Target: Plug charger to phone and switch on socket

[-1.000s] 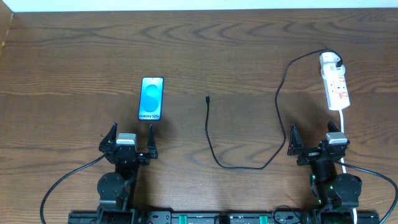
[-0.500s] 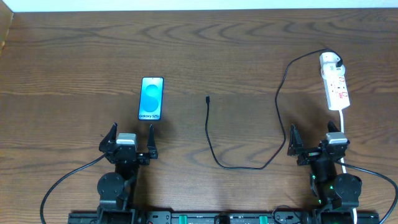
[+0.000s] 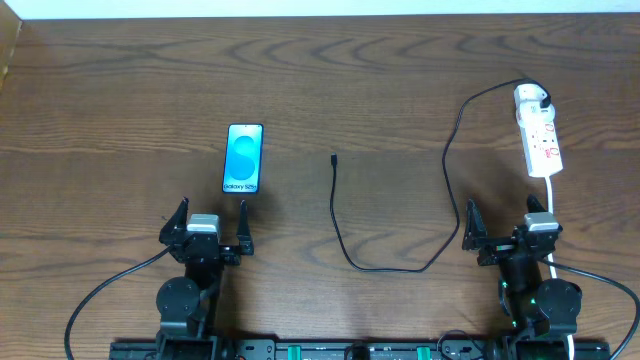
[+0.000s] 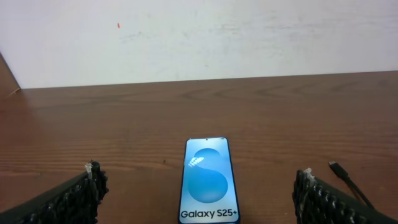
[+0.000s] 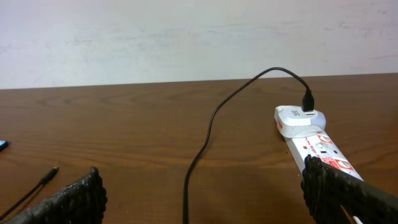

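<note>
The phone (image 3: 244,158) lies flat, its blue screen up, just beyond my left gripper (image 3: 209,222), which is open and empty; it also shows in the left wrist view (image 4: 209,180). The black charger cable (image 3: 345,245) runs from its plug tip (image 3: 333,158) in a loop to the white adapter (image 3: 531,97), which sits in the far end of the white socket strip (image 3: 541,138). My right gripper (image 3: 510,228) is open and empty, near the strip's near end. In the right wrist view the cable (image 5: 211,127) and strip (image 5: 314,143) lie ahead.
The strip's thick white cord (image 3: 552,195) runs back past my right arm. The brown wooden table (image 3: 120,90) ends at a white wall at the far edge. The plug tip also shows at the right of the left wrist view (image 4: 339,168).
</note>
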### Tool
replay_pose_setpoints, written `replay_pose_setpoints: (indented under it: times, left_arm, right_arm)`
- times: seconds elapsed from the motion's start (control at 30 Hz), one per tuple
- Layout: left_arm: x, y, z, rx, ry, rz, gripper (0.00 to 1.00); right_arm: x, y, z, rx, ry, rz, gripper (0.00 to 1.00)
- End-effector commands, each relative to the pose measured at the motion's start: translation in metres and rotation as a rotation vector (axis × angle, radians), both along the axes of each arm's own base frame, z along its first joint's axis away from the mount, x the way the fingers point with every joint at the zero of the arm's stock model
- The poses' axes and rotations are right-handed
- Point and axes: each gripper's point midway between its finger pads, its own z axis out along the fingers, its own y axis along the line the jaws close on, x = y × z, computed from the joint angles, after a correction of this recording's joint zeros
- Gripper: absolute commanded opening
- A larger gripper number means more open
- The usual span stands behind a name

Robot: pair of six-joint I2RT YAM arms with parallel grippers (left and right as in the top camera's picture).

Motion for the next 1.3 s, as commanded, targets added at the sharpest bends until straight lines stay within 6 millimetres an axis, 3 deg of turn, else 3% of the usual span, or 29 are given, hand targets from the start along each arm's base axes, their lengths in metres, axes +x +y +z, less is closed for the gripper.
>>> replay_pose_setpoints:
  times: [0.0,1.27]
  left_arm:
    - [-0.001,0.002,-0.012,0.024,0.042,0.008,0.97]
    - [0.011,-0.008,0.017,-0.008,0.001,-0.044,0.98]
  right_arm:
    - [0.0,-0.001,-0.001,-0.001,-0.001,-0.006,0.99]
    - [0.0,-0.001,-0.001,-0.001,-0.001,-0.006,0.99]
